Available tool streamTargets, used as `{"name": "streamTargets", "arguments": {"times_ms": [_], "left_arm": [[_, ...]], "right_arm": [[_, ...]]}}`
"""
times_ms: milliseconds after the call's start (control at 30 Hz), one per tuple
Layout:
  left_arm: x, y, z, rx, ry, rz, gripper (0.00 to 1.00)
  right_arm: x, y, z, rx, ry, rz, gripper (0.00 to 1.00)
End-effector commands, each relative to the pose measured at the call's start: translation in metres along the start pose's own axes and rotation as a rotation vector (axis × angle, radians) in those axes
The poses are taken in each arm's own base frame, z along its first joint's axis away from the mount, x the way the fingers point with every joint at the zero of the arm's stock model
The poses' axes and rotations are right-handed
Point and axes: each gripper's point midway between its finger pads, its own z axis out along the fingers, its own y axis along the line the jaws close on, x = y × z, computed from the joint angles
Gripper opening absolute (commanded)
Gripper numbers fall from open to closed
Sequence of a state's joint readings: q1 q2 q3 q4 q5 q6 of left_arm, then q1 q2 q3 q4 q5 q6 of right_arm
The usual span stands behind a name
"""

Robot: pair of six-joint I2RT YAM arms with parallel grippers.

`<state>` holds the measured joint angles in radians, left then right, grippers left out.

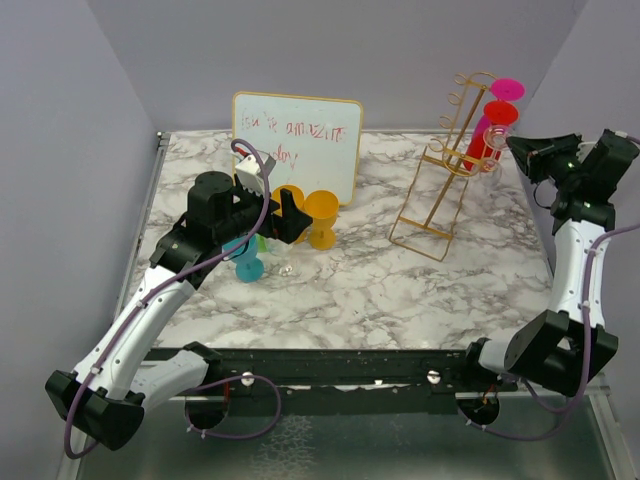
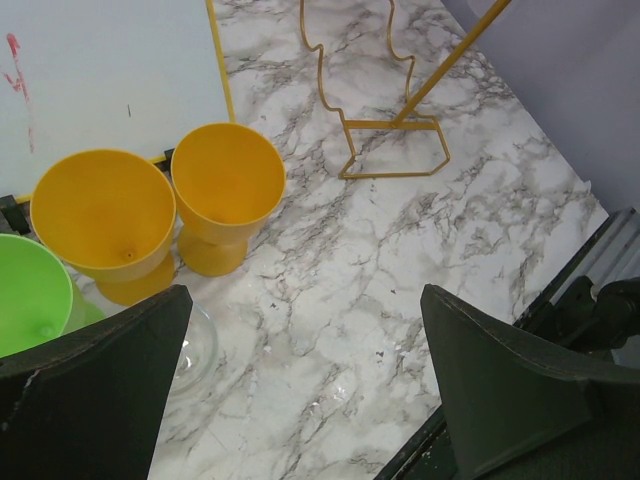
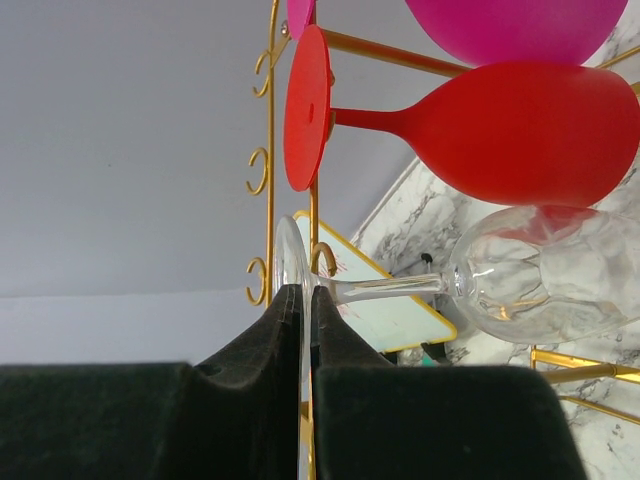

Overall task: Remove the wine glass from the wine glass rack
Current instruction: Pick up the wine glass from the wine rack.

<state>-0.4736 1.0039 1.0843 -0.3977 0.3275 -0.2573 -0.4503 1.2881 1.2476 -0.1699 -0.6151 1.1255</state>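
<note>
Right gripper point(image 3: 303, 295) pinches the foot of the clear wine glass point(image 3: 540, 275) hanging on the gold wine glass rack point(image 3: 271, 130); left gripper point(image 2: 305, 335) gapes wide, empty.

Our left arm point(image 1: 150, 300) reaches forward and inward, the left gripper point(image 2: 305, 390) held high with its fingers spread wide; our right arm point(image 1: 575, 260) rises steeply, wrist bent leftward. The right gripper point(image 3: 303, 300) is pinched tight on the clear wine glass point(image 3: 540, 275), at its foot.
</note>
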Motion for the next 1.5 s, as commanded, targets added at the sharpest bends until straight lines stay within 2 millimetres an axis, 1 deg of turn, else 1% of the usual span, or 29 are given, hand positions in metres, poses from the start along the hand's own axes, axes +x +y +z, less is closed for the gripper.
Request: {"name": "streamTargets", "arguments": {"times_ms": [0, 367, 600, 700, 900, 1300, 1467], "left_arm": [[-0.003, -0.005, -0.001, 0.017, -0.017, -0.003, 0.99], [-0.004, -0.007, -0.002, 0.025, -0.024, -0.002, 0.99], [-0.003, -0.005, -0.002, 0.02, -0.022, -0.002, 0.99], [0.0, -0.004, -0.001, 0.018, -0.015, -0.005, 0.99], [-0.002, -0.005, -0.002, 0.018, -0.02, 0.0, 0.99], [-0.002, -0.005, -0.001, 0.022, -0.018, -0.005, 0.99], [-0.004, -0.006, -0.001, 0.022, -0.021, -0.004, 0.99]], "right_arm": [[-0.01, 0.014, -0.014, -0.034, -0.071, -0.046, 0.0], [-0.011, 0.02, -0.017, -0.043, -0.078, -0.053, 0.01], [-0.011, 0.029, -0.025, -0.063, -0.083, -0.054, 0.01], [-0.01, 0.031, -0.027, -0.067, -0.081, -0.056, 0.0], [-0.01, 0.034, -0.029, -0.073, -0.087, -0.066, 0.01], [-0.02, 0.021, -0.027, -0.02, -0.146, -0.108, 0.0], [-0.018, 0.024, -0.027, -0.033, -0.135, -0.112, 0.01]]}}
